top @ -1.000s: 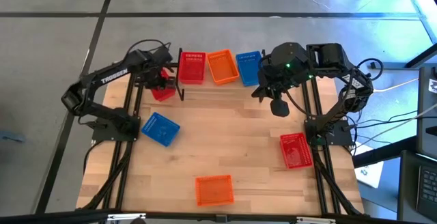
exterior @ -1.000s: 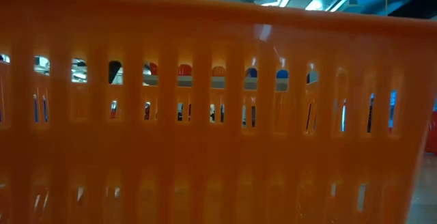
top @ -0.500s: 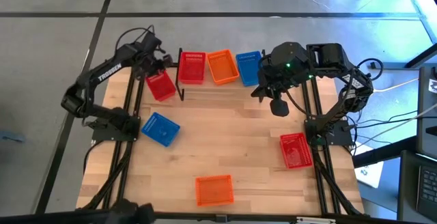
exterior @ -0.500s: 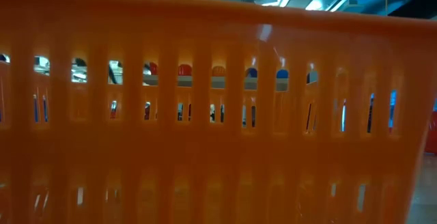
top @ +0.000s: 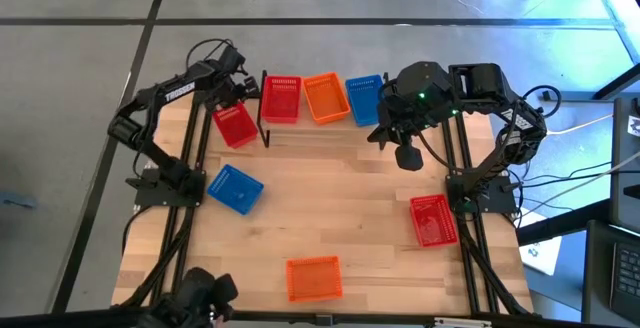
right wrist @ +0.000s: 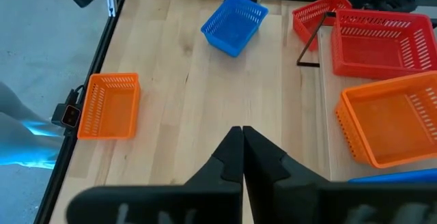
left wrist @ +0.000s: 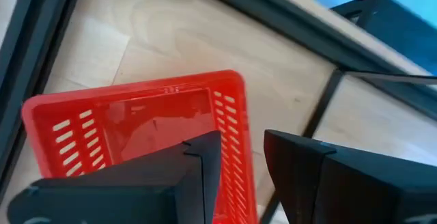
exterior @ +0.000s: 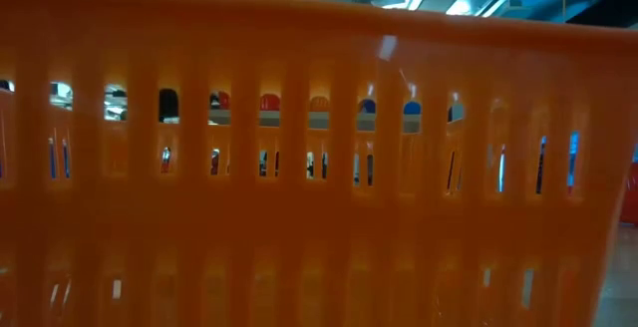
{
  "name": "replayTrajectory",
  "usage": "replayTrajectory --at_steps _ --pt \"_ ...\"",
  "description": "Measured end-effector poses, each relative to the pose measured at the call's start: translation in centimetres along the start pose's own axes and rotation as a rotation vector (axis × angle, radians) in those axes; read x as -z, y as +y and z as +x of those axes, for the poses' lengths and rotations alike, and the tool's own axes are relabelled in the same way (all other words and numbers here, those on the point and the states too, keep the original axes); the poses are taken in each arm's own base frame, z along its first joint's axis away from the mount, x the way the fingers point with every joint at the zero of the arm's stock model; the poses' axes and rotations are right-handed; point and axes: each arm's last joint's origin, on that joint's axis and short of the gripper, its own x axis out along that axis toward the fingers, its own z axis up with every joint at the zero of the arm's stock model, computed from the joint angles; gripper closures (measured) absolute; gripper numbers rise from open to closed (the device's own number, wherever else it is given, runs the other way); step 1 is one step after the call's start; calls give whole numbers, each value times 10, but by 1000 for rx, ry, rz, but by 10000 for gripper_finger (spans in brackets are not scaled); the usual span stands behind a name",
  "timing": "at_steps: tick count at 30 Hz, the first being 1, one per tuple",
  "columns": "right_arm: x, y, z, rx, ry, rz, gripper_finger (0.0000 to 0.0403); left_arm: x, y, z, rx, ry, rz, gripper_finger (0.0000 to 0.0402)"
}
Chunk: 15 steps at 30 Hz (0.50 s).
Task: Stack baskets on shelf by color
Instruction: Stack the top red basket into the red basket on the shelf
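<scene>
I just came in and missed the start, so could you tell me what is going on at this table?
A two-armed robot is sorting small plastic baskets by color. On the shelf at the far edge sit a red basket, an orange one and a blue one. The left gripper is open above another red basket lying on the table just beside the shelf, not holding it. The right gripper hangs shut and empty near the blue one. Blue, orange and red baskets wait on the table.

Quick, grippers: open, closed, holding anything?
Left gripper: open, empty, above the red basket.
Right gripper: closed, holding nothing.
</scene>
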Motion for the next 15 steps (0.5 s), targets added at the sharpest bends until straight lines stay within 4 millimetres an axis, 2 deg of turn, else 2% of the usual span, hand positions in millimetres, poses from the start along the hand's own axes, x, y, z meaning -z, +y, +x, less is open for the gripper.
replayTrajectory --at_steps 4,15 --pt "0 0 0 0 0 0 402 0 0 9 -22 19 -8 299" --pt "0 0 0 0 -1 0 402 0 0 10 -27 10 -6 298"
